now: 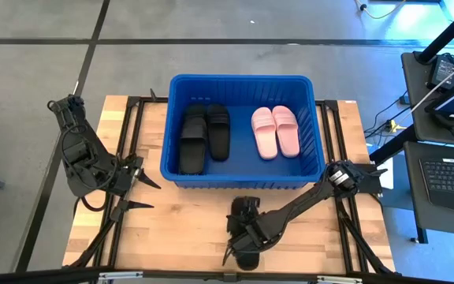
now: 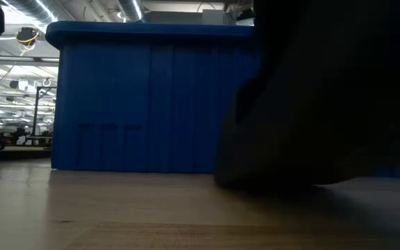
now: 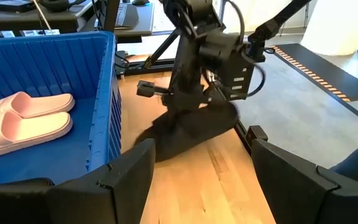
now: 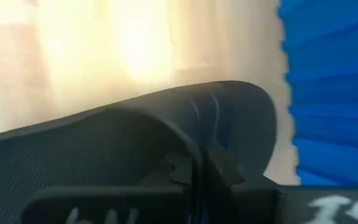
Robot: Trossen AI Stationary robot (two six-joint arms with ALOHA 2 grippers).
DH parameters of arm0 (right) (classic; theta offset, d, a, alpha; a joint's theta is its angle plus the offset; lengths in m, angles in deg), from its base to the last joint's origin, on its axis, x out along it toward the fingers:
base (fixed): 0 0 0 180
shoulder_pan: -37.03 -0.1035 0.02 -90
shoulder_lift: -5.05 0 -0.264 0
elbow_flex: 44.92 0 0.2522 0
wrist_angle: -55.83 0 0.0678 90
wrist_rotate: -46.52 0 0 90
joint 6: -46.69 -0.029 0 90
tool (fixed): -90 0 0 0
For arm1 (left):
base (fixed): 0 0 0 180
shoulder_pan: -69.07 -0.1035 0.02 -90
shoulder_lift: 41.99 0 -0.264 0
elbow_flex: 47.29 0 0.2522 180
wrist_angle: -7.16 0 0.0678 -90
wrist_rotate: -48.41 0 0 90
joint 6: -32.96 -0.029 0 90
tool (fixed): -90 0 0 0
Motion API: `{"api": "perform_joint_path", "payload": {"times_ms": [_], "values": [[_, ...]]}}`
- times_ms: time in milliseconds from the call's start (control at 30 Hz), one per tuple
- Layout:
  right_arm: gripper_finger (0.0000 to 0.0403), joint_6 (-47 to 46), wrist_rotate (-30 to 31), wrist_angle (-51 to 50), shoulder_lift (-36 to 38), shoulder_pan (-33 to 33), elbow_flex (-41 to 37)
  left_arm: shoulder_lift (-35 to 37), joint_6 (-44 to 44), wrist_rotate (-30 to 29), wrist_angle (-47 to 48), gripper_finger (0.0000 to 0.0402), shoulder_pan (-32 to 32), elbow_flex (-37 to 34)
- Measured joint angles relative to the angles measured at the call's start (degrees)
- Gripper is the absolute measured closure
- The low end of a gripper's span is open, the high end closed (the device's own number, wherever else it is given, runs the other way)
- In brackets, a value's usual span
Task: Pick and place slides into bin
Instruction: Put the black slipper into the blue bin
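Note:
The blue bin (image 1: 243,177) stands at the table's middle, toward the far side. Two black slides (image 1: 205,136) and two pale pink slides (image 1: 276,131) lie flat on its floor. A black slide (image 1: 246,208) lies in front of the bin near the table's front edge. My right gripper (image 1: 241,237) is over it and shut on it. It also shows in the left wrist view (image 3: 185,134). Whether a second black slide lies under it I cannot tell. My left gripper (image 1: 139,189) is open and empty, left of the bin. My right gripper pinches the black slide between its two fingers (image 4: 180,169), which stand close together on its ribbed dark surface (image 4: 166,134). The fingers come from above, slanting down. The slide sits tilted under the gripper, its lower end (image 3: 157,146) at the tabletop.
The bin's near wall (image 2: 151,104) rises just behind the held slide. Bare wooden tabletop (image 1: 180,229) lies between my two grippers. Black frame rails (image 1: 128,134) run along both sides of the bin. Desks with a laptop (image 1: 452,170) stand beyond the table's right edge.

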Motion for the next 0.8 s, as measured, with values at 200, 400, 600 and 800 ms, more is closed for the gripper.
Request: {"api": "perform_joint_path", "payload": {"times_ms": [200,400,600,800], "values": [[0.0385,1.13,-7.61,-3.34,-0.02,1.39,9.26,0.0,0.0,-0.02,0.0,0.0141,-0.02,0.0],[0.0386,6.33,-14.39,-3.49,-0.02,1.95,20.5,0.01,-0.11,0.14,0.01,0.0141,-0.02,0.0],[0.0386,8.87,-10.21,-1.18,0.93,2.27,31.13,0.0,-0.09,1.64,0.02,0.0141,0.0,0.0],[0.0386,11.22,-1.49,2.18,4.77,4.3,31.26,0.02,-0.09,1.7,0.32,0.0141,0.0,-0.02]]}}
